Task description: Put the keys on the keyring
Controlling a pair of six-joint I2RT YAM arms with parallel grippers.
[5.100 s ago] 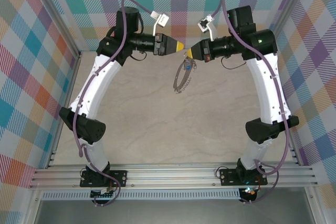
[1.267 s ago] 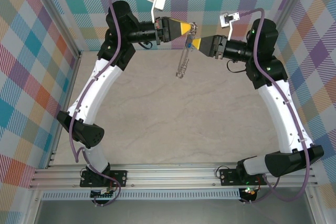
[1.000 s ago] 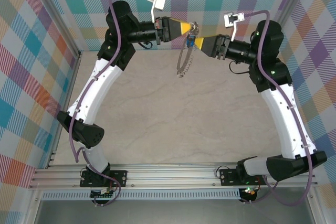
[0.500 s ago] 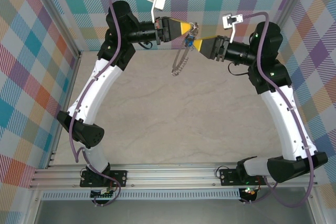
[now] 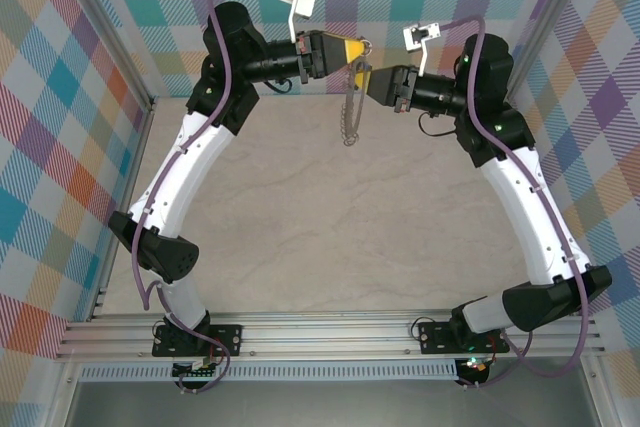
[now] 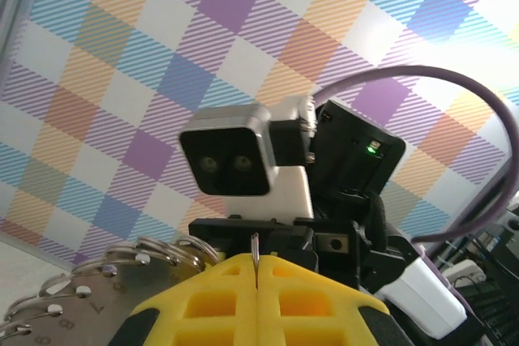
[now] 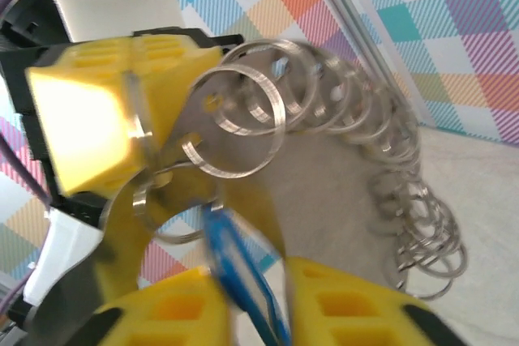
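Above the surface's far edge, we judge: keyring stiff, left gripper clamping its rim; key light, right gripper closing on its head.

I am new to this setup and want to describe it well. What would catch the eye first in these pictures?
The two yellow-fingered grippers meet almost tip to tip in the air over the far part of the table. The left gripper pinches the keyring, whose hoop of small loops hangs down below it. Right beside it, the right gripper is closing on a blue key close to the ring.
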